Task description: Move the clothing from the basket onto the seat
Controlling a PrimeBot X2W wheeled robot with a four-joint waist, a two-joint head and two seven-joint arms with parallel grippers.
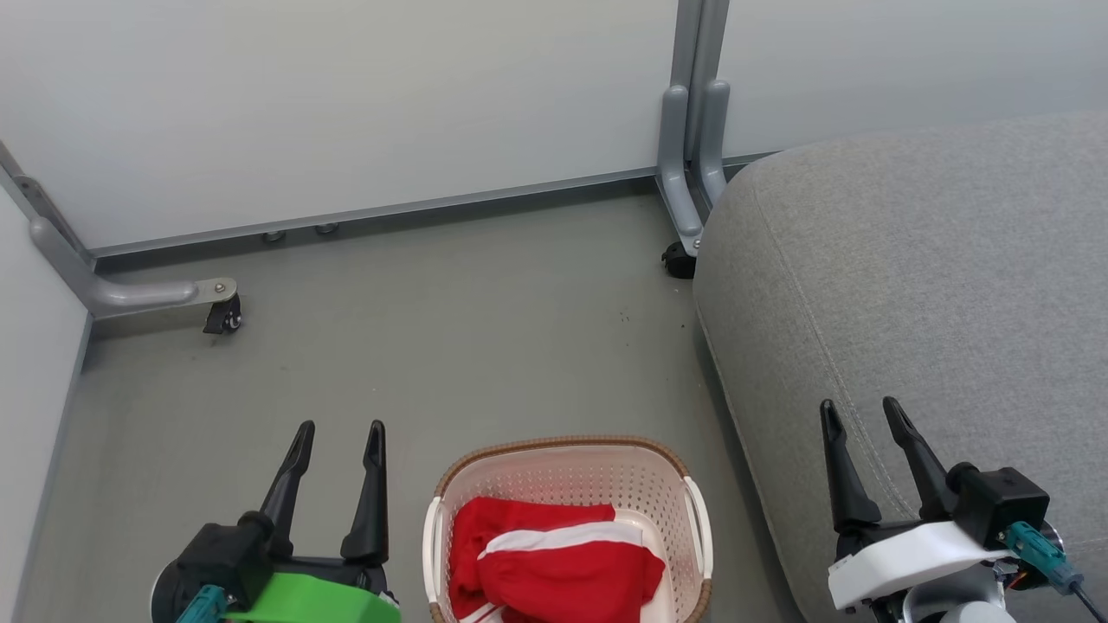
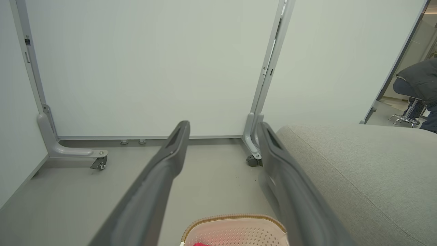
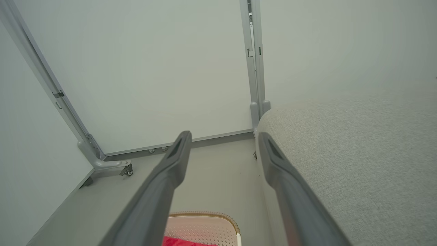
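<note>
Red clothing [image 1: 554, 562] with a white stripe lies bundled in the cream basket [image 1: 567, 456], which stands on the floor at the bottom centre of the head view. The light-grey seat [image 1: 935, 294] fills the right side, just right of the basket. My left gripper [image 1: 339, 435] hovers open to the basket's left, nothing between its fingers. Over the seat's front-left edge my right gripper [image 1: 859, 414] is open and empty. The left wrist view shows the basket's rim [image 2: 232, 218] and the seat [image 2: 368, 171]; the right wrist view shows the basket [image 3: 205, 225], a strip of red clothing [image 3: 184, 242] and the seat [image 3: 358, 153].
White partition panels on grey wheeled feet [image 1: 216, 307] close off the back and left; another post foot [image 1: 684, 234] stands at the seat's far corner. Grey floor [image 1: 450, 337] stretches ahead of the basket. A person on a stool [image 2: 418, 89] sits beyond the partition.
</note>
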